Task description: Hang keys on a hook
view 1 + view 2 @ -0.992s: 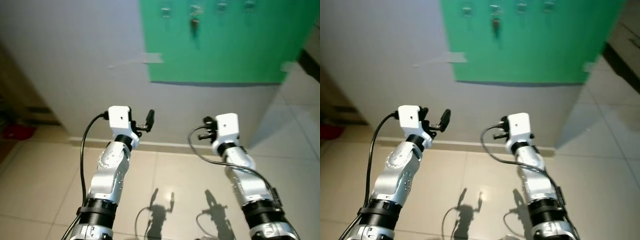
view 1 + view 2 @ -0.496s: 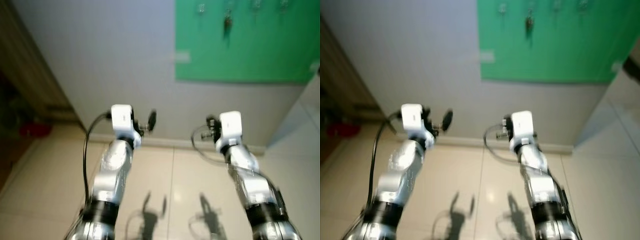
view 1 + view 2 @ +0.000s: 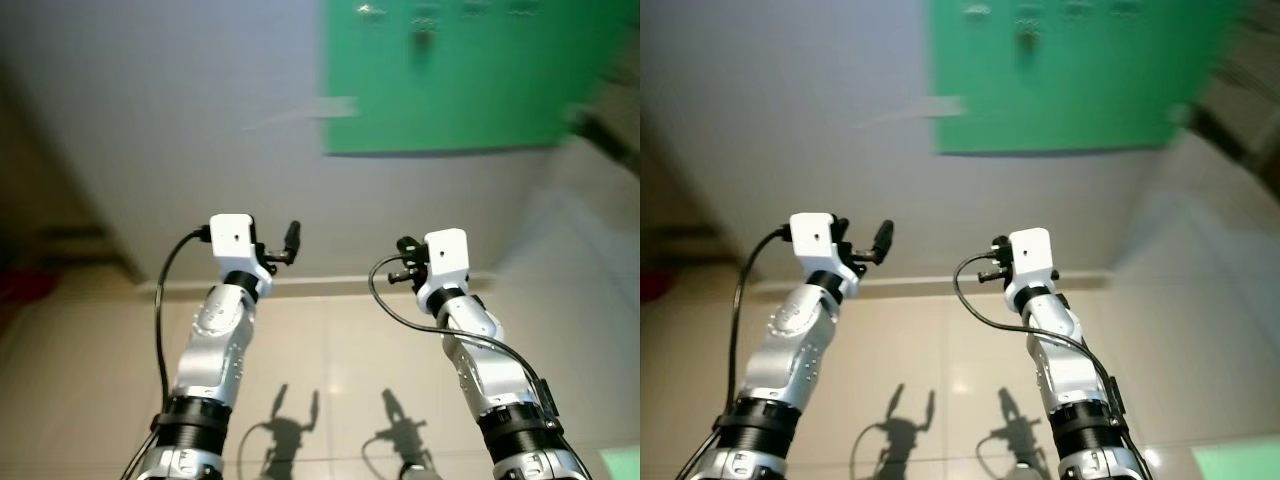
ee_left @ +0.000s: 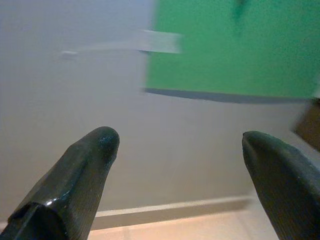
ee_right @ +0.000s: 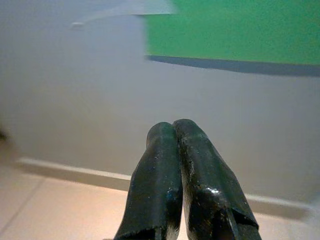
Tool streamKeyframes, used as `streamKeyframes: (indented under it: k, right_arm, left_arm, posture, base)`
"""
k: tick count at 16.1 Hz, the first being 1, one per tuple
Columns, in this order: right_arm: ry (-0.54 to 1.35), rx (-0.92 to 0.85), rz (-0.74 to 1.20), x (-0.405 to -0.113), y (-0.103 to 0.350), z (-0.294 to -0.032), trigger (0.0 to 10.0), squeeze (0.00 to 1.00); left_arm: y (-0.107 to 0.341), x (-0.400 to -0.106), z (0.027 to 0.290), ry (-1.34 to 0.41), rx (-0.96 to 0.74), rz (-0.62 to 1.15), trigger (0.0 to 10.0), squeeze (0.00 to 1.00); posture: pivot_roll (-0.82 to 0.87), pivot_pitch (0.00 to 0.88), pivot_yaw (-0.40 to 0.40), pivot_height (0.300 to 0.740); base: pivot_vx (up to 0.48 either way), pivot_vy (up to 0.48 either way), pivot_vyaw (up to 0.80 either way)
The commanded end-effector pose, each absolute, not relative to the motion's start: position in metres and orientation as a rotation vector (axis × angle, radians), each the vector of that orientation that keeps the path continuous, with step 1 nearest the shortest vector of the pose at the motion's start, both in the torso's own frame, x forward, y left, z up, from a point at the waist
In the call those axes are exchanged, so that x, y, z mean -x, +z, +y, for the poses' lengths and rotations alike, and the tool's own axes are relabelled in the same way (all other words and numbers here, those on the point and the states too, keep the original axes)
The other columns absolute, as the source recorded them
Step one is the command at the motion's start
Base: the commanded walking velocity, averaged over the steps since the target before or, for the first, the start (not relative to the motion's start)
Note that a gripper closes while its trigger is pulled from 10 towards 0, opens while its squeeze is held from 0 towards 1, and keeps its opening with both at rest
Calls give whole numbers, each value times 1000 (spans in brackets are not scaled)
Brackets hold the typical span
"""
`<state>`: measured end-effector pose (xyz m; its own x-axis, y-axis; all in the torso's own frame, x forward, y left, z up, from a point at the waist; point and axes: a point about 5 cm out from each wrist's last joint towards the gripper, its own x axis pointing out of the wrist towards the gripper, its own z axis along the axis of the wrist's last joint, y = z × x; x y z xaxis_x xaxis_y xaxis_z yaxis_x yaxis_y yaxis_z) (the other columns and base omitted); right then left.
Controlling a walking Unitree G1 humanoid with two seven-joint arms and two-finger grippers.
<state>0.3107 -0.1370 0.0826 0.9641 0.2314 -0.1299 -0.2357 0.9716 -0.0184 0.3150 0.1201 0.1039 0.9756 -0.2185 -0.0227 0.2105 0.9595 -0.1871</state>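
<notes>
Left hand (image 4: 180,150) spread wide, right hand (image 5: 172,131) pinched closed and empty, keys (image 3: 423,36) hanging on green board (image 3: 460,90).

A green board (image 3: 1080,80) hung on the grey wall (image 3: 790,100), and a bunch of keys (image 3: 1027,38) hung near its top edge, among other small hooks that were too blurred to count. A strip of tape (image 3: 940,106) was at its left edge. Both arms were raised above the tiled floor (image 3: 940,340): the left gripper (image 3: 878,240) and the right gripper (image 3: 992,262) pointed towards the wall.
</notes>
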Motion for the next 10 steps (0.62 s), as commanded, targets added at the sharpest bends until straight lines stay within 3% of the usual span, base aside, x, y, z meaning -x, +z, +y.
streamKeyframes:
  k: [1,10]
  right_arm:
    - [229,36,120,-311,86,-138,10000,0]
    - [234,33,125,-310,86,-138,10000,0]
  left_arm:
    - [106,-317,118,-228,178,39,10000,0]
    - [105,-317,119,-227,179,39,10000,0]
  posture:
    - [-127,0,91,740]
    - [-127,0,87,740]
  base:
    - [0,0,-781]
    - [0,0,-777]
